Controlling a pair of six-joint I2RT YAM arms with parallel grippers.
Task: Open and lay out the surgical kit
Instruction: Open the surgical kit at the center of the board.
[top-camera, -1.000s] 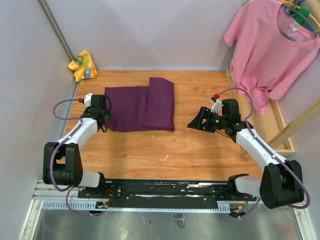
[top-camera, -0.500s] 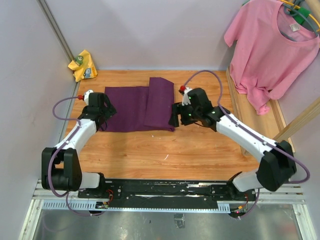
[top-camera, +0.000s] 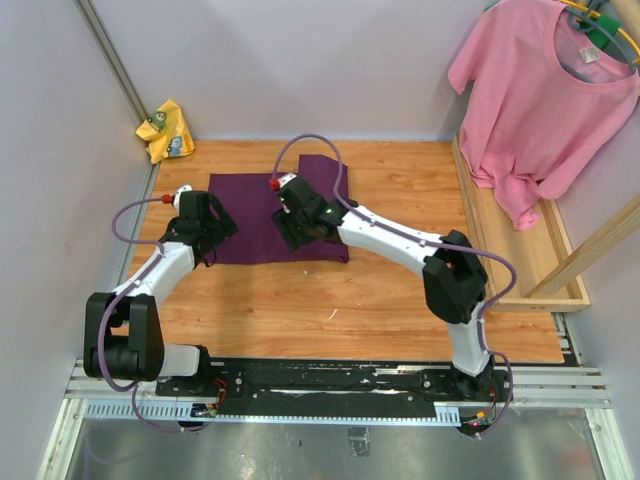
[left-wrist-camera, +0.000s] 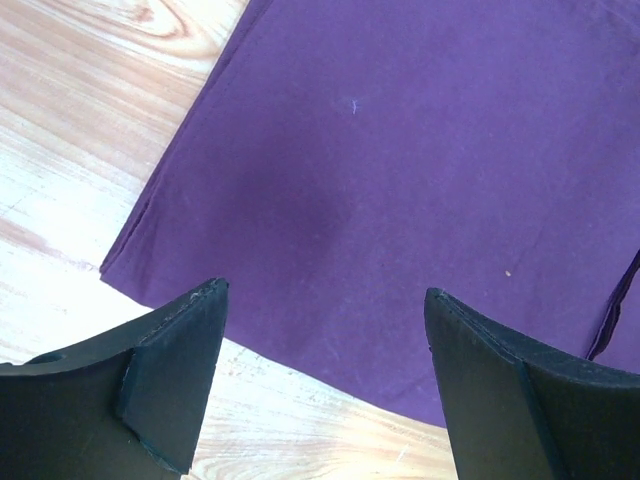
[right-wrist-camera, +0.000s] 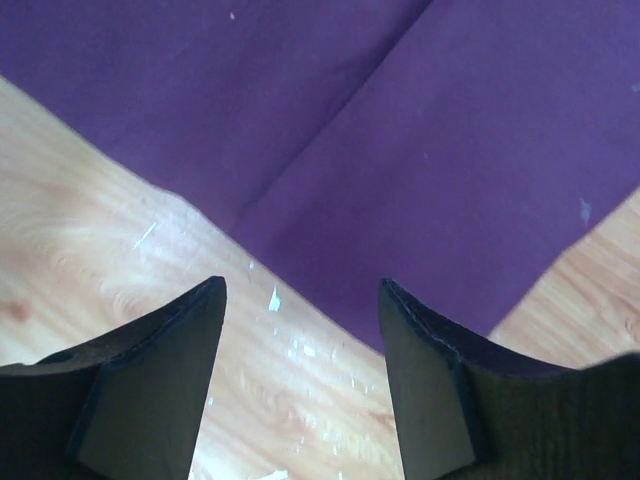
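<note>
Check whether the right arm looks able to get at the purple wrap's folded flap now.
Probably yes: the right gripper hangs open over the near edge of the purple wrap, beside its fold, with nothing between them.

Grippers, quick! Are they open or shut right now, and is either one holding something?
Left gripper: open, holding nothing, over the purple cloth wrap.
Right gripper: open, holding nothing, over the same wrap's edge.

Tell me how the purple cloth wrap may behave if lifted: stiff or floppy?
Probably floppy: the purple cloth wrap lies flat in thin folded layers, so a lifted edge should drape. Pushed, it may bunch or slide on the wooden table.
</note>
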